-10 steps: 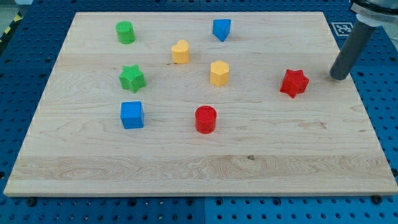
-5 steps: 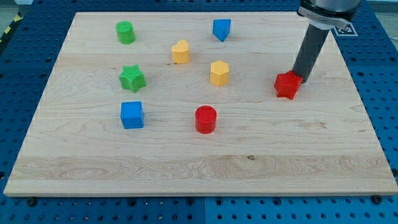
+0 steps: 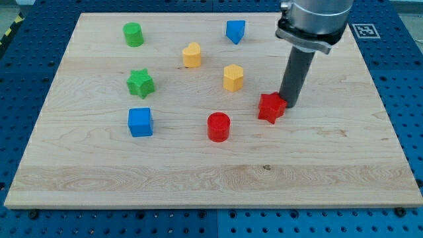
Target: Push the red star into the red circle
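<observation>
The red star (image 3: 271,108) lies right of the board's middle. The red circle (image 3: 218,126), a short cylinder, stands to its lower left with a gap of about one block width between them. My tip (image 3: 289,104) touches the star's upper right side. The dark rod rises from there toward the view's top.
On the wooden board (image 3: 211,178) also stand a yellow hexagon (image 3: 232,77) just above and left of the star, a yellow block (image 3: 192,55), a blue block (image 3: 234,30), a green cylinder (image 3: 133,34), a green star (image 3: 140,83) and a blue cube (image 3: 140,121).
My tip came in from the board's right edge, met the red star and pushed it left and slightly down, toward the red circle. The other blocks have not moved.
</observation>
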Robot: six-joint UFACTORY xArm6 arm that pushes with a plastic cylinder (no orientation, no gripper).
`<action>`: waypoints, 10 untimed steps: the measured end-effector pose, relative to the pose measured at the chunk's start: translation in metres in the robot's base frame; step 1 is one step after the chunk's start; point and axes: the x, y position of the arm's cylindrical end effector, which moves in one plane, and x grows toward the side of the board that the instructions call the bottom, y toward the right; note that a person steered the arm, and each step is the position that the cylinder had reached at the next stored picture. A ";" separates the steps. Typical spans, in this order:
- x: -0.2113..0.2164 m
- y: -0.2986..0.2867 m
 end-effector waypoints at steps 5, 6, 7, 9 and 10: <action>0.008 -0.030; 0.010 -0.046; 0.015 -0.053; 0.024 -0.057; 0.024 -0.059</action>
